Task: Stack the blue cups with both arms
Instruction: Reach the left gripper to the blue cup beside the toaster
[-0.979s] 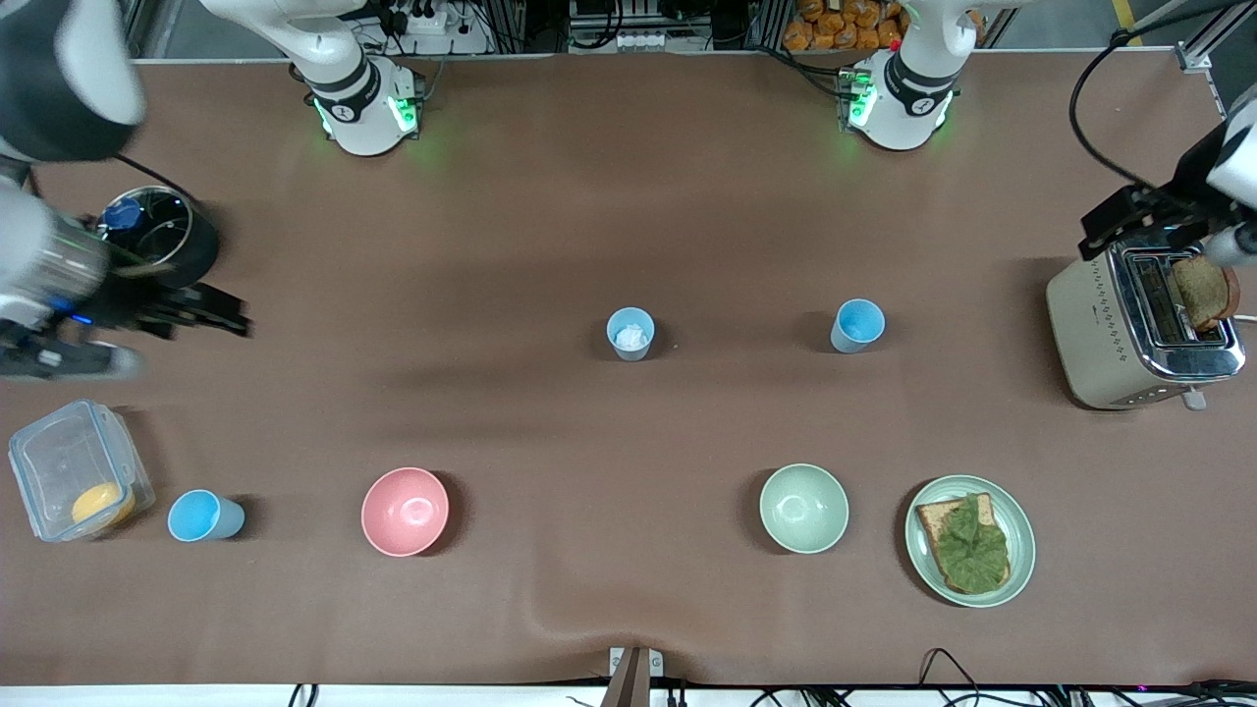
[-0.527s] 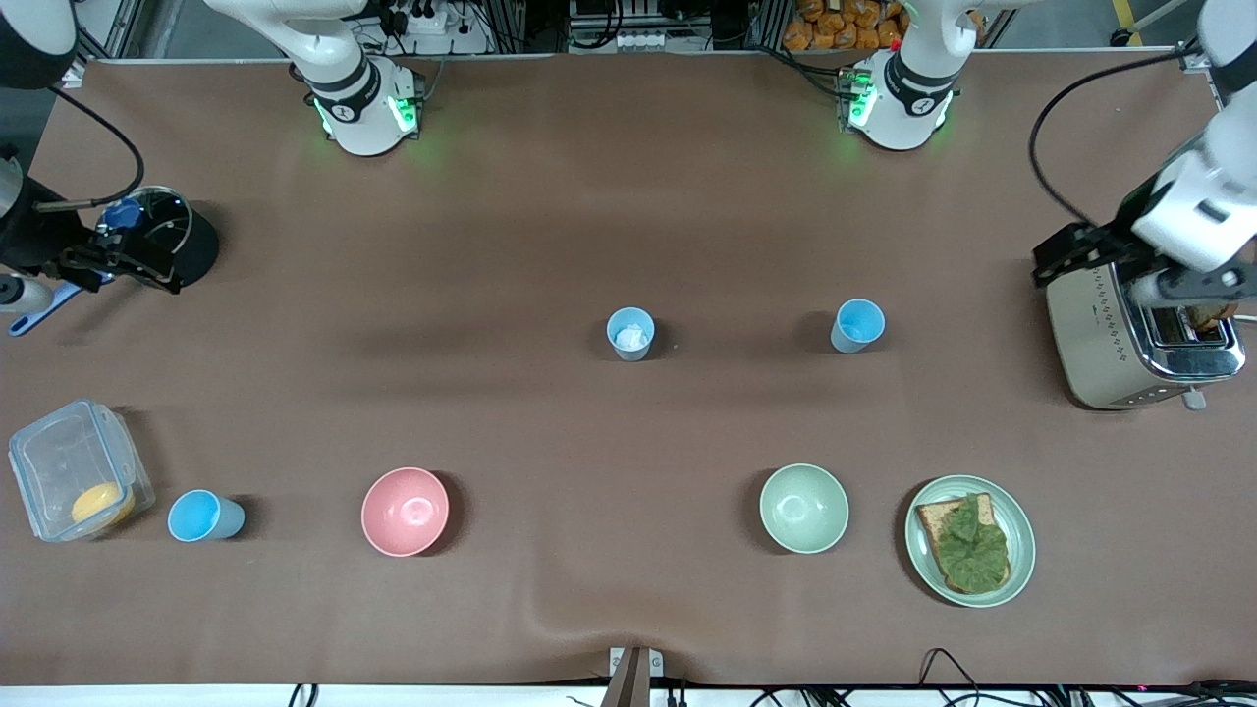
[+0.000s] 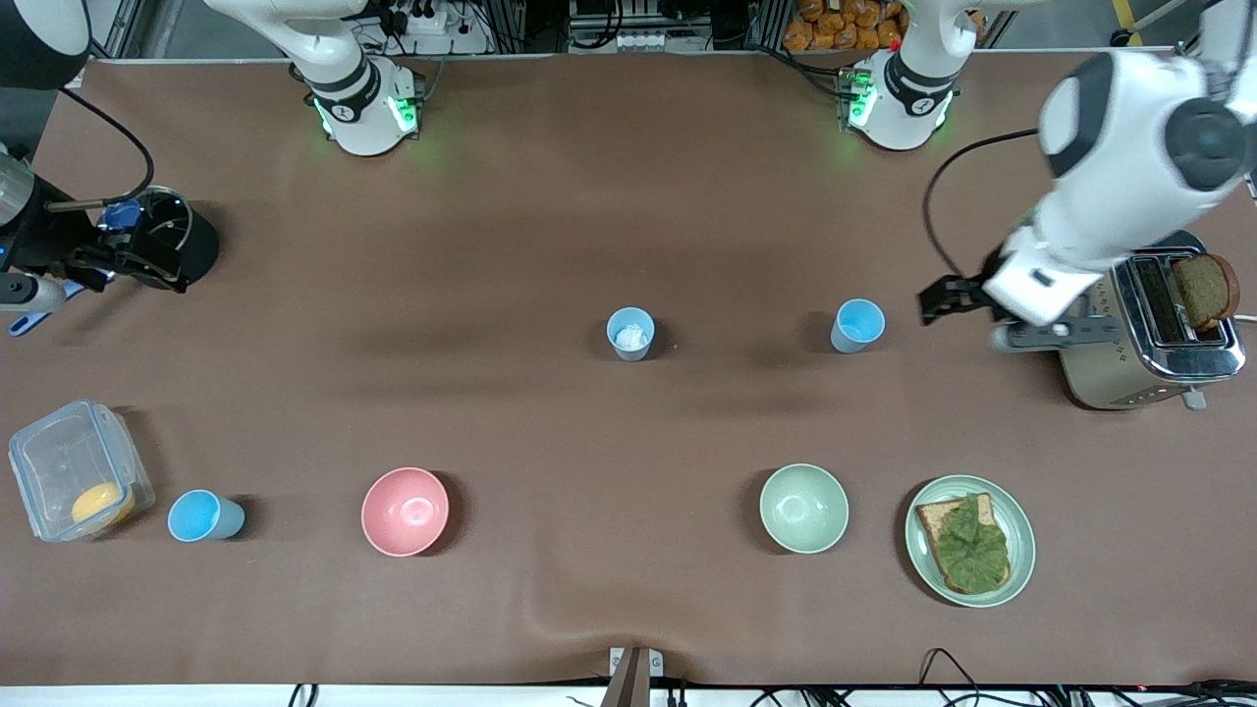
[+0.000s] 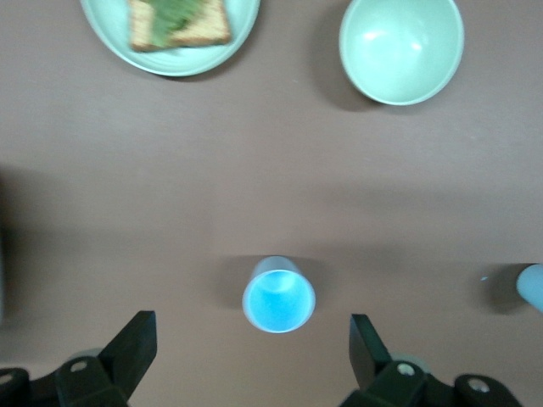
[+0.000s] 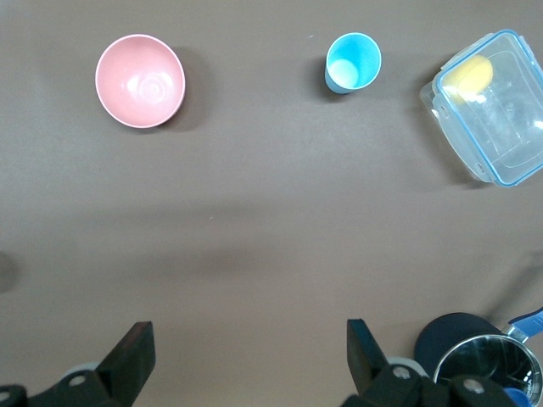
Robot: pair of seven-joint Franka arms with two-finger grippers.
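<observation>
Left gripper (image 4: 246, 356) fingers spread above blue cup (image 4: 279, 294); right gripper (image 5: 246, 360) fingers spread, front view unclear.

Brown-covered table (image 3: 550, 196) filling the frame, metal framing and cables along the top edge, white strip along the bottom

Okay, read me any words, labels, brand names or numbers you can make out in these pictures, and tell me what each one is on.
No text can be read here.
Left arm's base: a small round dark mark, too small to read.
Right arm's base: the same kind of mark, too small to read.
Toaster: only a dotted pattern on its side, no readable brand.
Blue cups, pink bowl, pale-green bowl, plate, clear container: no printing visible.
</observation>
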